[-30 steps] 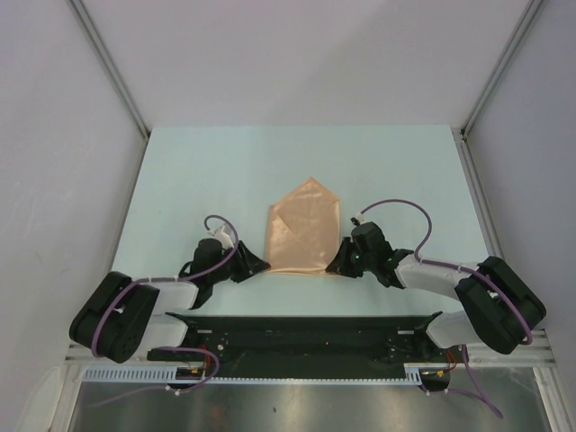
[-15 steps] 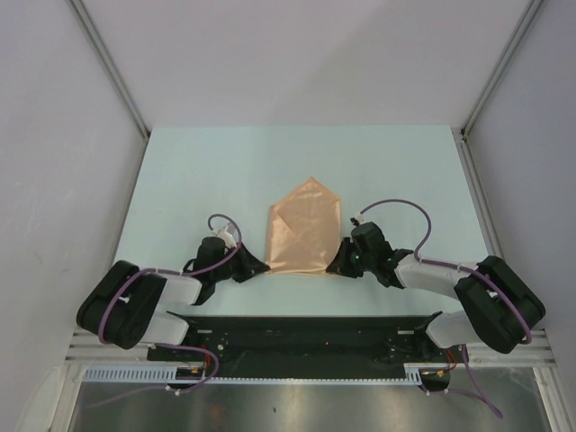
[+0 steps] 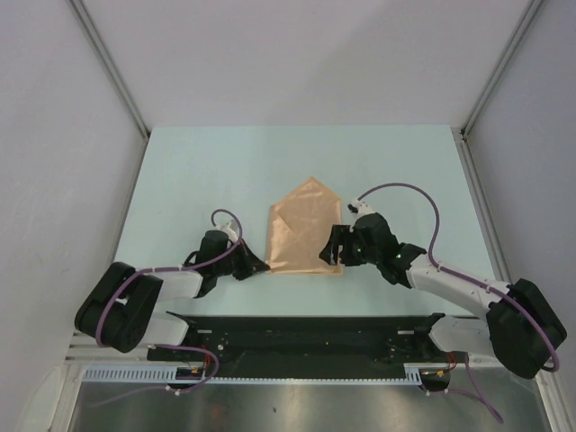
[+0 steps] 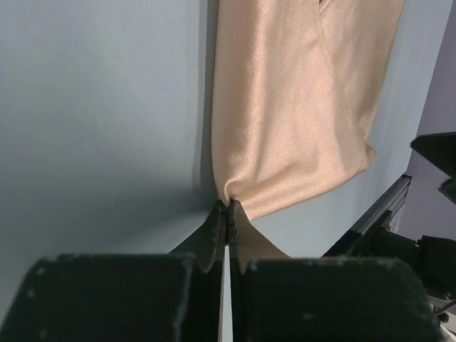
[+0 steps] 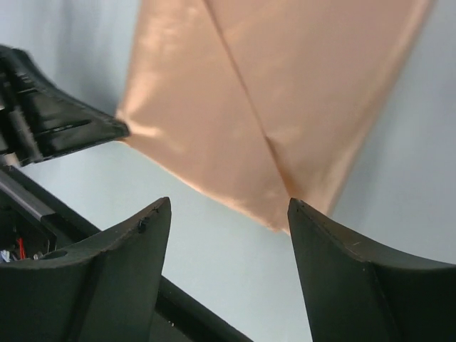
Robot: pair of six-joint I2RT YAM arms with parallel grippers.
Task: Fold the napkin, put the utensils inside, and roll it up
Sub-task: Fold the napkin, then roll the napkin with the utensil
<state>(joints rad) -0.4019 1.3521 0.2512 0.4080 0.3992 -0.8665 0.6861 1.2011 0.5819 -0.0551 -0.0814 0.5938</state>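
Note:
The peach-orange napkin [image 3: 304,229] lies folded on the pale table, pointed at its far end and straight along its near edge. My left gripper [image 3: 264,267] is shut on the napkin's near-left corner; the left wrist view shows the cloth [image 4: 292,121] pinched at the closed fingertips of the gripper [image 4: 228,206]. My right gripper [image 3: 335,252] stands open by the near-right corner. In the right wrist view that gripper [image 5: 229,203] has nothing between its fingers, and the napkin [image 5: 285,92] lies just beyond them. No utensils are in view.
The table [image 3: 198,171] is bounded by white walls on three sides. A black rail [image 3: 306,333] runs along the near edge between the arm bases. The left gripper's fingers [image 5: 64,128] show at the left of the right wrist view.
The left gripper has shut on the napkin's near-left corner. The right gripper has opened, let go of the near-right corner and shifted slightly away from it.

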